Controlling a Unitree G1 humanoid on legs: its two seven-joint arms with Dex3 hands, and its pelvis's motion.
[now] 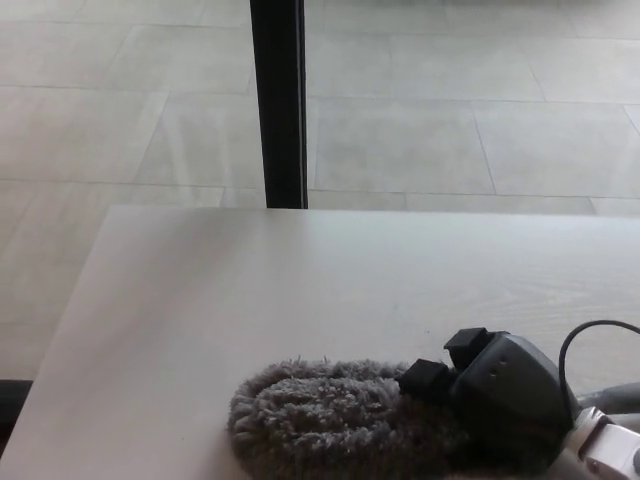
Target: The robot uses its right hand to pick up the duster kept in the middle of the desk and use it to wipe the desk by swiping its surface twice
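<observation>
Head view. The right hand [500,385], black and entering from the lower right, rests against the right end of the duster [335,420], its fingers [425,380] pressed into the grey pile; whether they actually clasp the duster cannot be told from this angle. A black cable [590,335] loops above the wrist, where a pale metal joint shows. The duster, a shaggy grey oval, lies flat on the desk [300,290] at its near edge, right of centre. The remaining desk surface is pale and wood-grained. Beyond the far edge lies a tiled floor [450,120], crossed by a dark vertical post [278,100].
</observation>
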